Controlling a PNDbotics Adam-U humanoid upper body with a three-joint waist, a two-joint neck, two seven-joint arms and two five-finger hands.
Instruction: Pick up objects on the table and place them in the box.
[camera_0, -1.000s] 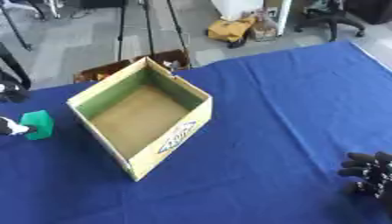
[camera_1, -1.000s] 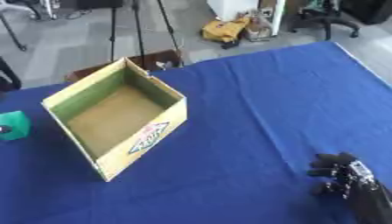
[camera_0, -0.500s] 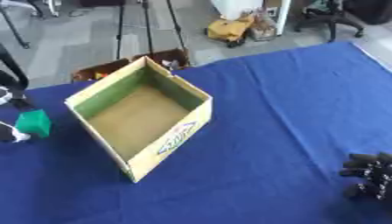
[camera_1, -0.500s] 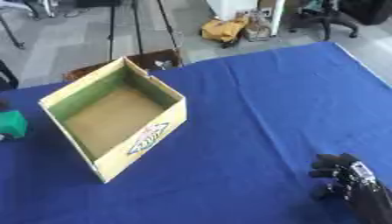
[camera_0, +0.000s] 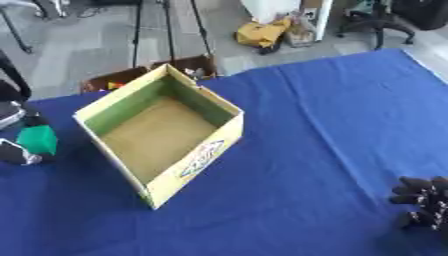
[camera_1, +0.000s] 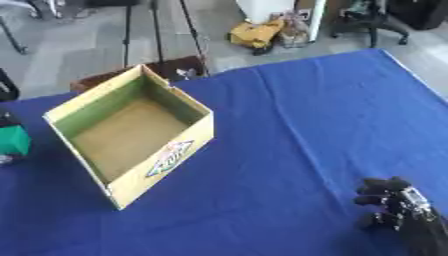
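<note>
Beside the cardboard box (camera_0: 162, 137), left hand (camera_0: 17, 150) grips a green block (camera_0: 38, 139).

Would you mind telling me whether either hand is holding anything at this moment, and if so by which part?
The left hand appears to hold a green object at its sides; the exact contact is unclear. The right hand holds nothing.

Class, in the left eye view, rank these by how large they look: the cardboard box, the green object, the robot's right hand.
1. cardboard box, by far the largest.
2. right hand, though it is cut off at the edge.
3. green object.
</note>
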